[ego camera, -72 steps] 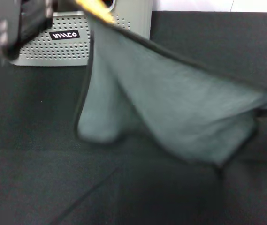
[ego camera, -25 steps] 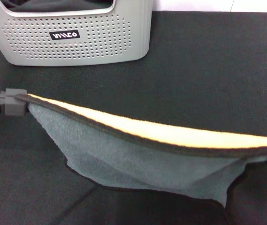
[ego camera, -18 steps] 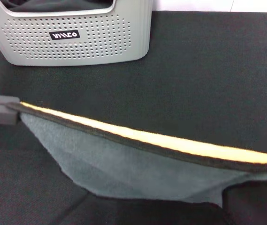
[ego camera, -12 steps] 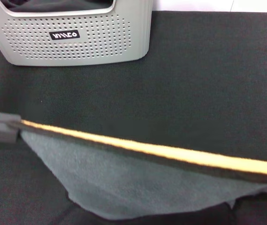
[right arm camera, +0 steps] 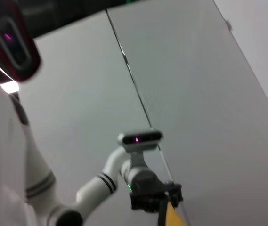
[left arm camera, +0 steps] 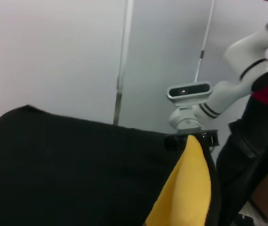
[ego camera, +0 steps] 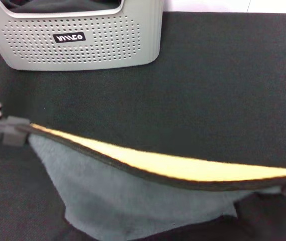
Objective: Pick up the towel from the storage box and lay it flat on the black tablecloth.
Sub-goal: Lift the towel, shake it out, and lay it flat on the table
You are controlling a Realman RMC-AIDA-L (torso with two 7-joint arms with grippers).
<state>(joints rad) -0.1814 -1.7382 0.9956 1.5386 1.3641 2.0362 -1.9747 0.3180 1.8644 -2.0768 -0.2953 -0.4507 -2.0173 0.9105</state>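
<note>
Both grippers, left gripper (ego camera: 12, 134) at the frame's left edge and right gripper (left arm camera: 190, 139) beyond its right edge, pinch adjacent corners of the towel (ego camera: 148, 196), stretching it taut above the black tablecloth (ego camera: 223, 80) for flat laying.

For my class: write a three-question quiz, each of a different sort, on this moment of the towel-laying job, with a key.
1. True or false: the towel lies fully flat on the black tablecloth.
2. Which face of the towel shows along its raised edge? A. yellow B. red C. white
3. Fill in: the left gripper is shut on a ___ of the towel.

Key: 1 false, it hangs stretched between the left gripper and the right gripper. 2 A. 3 corner.
</note>
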